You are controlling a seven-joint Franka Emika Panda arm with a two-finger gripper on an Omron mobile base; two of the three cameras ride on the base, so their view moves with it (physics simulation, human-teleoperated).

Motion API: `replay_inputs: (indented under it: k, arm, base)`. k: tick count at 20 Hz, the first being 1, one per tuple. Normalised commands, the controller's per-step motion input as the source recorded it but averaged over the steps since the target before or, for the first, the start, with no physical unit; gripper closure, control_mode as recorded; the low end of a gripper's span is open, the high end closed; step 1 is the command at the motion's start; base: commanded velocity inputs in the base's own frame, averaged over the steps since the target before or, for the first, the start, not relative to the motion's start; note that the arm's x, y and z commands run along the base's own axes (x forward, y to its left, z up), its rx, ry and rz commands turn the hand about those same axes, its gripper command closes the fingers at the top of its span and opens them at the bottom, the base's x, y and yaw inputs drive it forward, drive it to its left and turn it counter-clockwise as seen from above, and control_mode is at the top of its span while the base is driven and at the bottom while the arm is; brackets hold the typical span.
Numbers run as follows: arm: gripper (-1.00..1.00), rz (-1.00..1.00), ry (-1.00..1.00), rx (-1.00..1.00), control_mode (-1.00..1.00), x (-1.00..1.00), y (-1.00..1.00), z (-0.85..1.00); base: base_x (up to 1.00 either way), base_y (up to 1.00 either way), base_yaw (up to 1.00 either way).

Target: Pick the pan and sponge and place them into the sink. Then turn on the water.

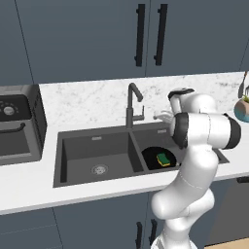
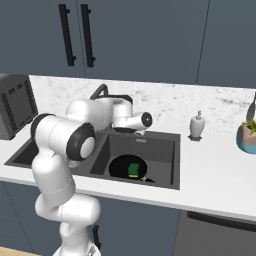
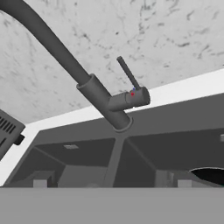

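The black pan lies in the right basin of the dark grey double sink, and the green and yellow sponge rests on it. From the right base view, the pan and sponge sit low in that basin. My gripper hovers over the right basin beside the tall dark tap. In the hand view the gripper is open and empty, facing the tap's base and its thin lever. The pan's edge peeks in at lower right.
A dark countertop appliance stands left of the sink. A white soap dispenser and a teal plant pot stand on the counter to the right. Cabinets with black handles hang above the marble backsplash.
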Motion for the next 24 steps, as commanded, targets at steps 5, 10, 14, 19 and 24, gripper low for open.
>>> replay_inputs:
  k: [5,10,14,19,24]
  arm:
    - [-1.0,0.0,0.0,0.0,-1.0,0.21,0.13,0.0]
    - [-1.0,0.0,0.0,0.0,-1.0,0.22,0.13,0.0]
    - [-1.0,0.0,0.0,0.0,-1.0,0.24,0.06,-0.02]
    - [-1.0,0.0,0.0,0.0,-1.0,0.26,0.01,-0.17]
    - [-1.0,0.0,0.0,0.0,-1.0,0.29,0.13,-0.22]
  base:
    - [0.0,0.0,0.0]
    - [0.0,0.0,0.0]
    - [0.0,0.0,0.0]
    - [0.0,0.0,0.0]
    - [0.0,0.0,0.0]
